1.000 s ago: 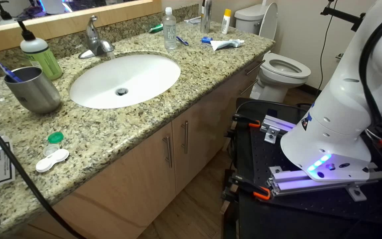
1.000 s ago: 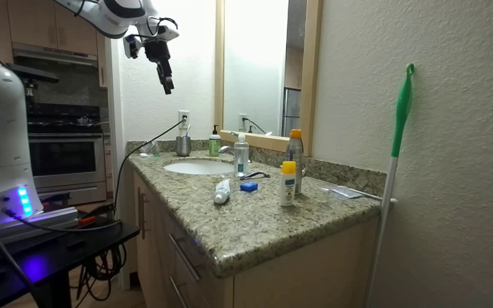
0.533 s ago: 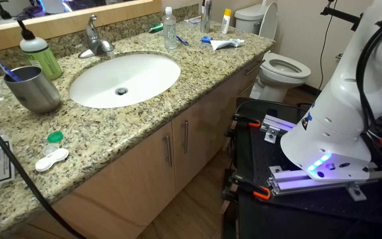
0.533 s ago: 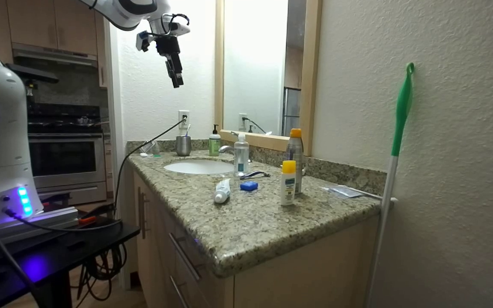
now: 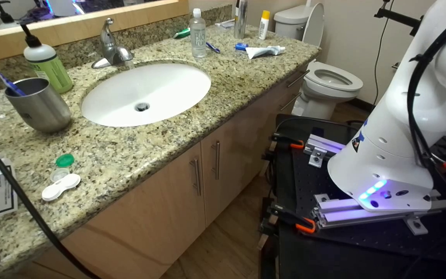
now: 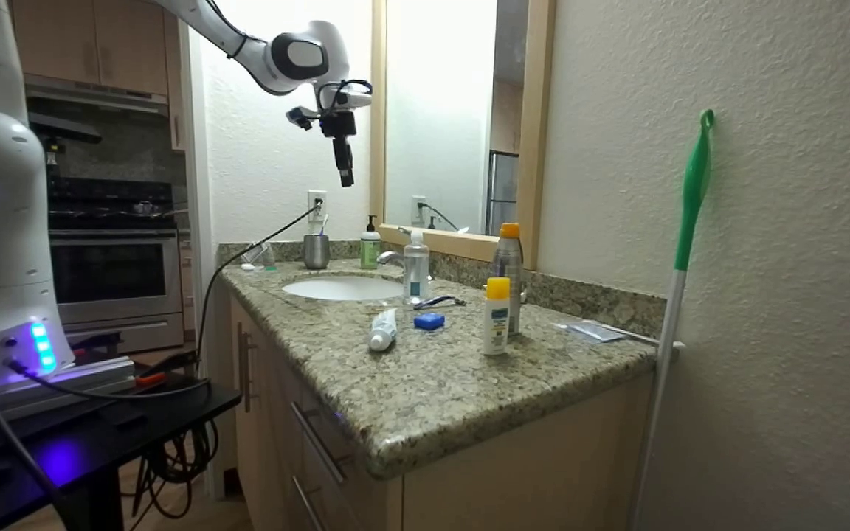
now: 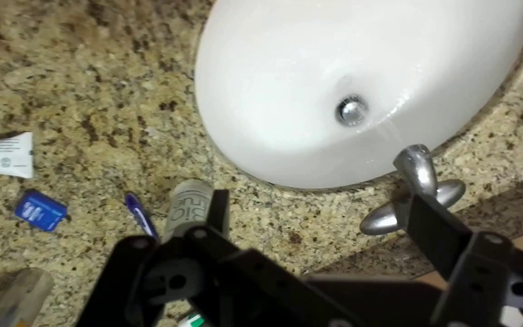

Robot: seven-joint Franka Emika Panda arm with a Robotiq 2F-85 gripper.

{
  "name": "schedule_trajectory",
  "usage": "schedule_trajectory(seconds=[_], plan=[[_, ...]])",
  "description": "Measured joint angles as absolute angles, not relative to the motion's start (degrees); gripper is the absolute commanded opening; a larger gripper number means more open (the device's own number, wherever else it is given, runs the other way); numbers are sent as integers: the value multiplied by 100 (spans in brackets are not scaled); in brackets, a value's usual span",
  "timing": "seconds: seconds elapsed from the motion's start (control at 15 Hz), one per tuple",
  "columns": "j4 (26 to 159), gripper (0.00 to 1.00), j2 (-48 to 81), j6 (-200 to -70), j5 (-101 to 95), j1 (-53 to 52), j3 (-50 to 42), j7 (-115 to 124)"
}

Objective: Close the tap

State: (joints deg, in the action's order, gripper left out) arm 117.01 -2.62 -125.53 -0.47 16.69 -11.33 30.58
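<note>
Black two-fingered gripper, spread wide, empty, well above curved silver-grey metal tap running into oval white basin.

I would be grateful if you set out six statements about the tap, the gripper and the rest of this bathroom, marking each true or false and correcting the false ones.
1. Water is running from the tap into the basin. True.
2. The gripper is gripping the tap. False: it hangs above the counter, apart from the tap, its jaws open.
3. The clear bottle lies on its side. False: the clear bottle stands upright.
4. A toothbrush leans in the grey metal cup. True.
5. The toilet lid is down. False: the toilet lid is raised.
6. A crumpled white tube lies on the counter. True.
</note>
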Motion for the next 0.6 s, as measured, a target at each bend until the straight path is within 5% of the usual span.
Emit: schedule_trajectory(seconds=[0.6], plan=[[10450,100,748,-12186,336,1410,-1212,3492]])
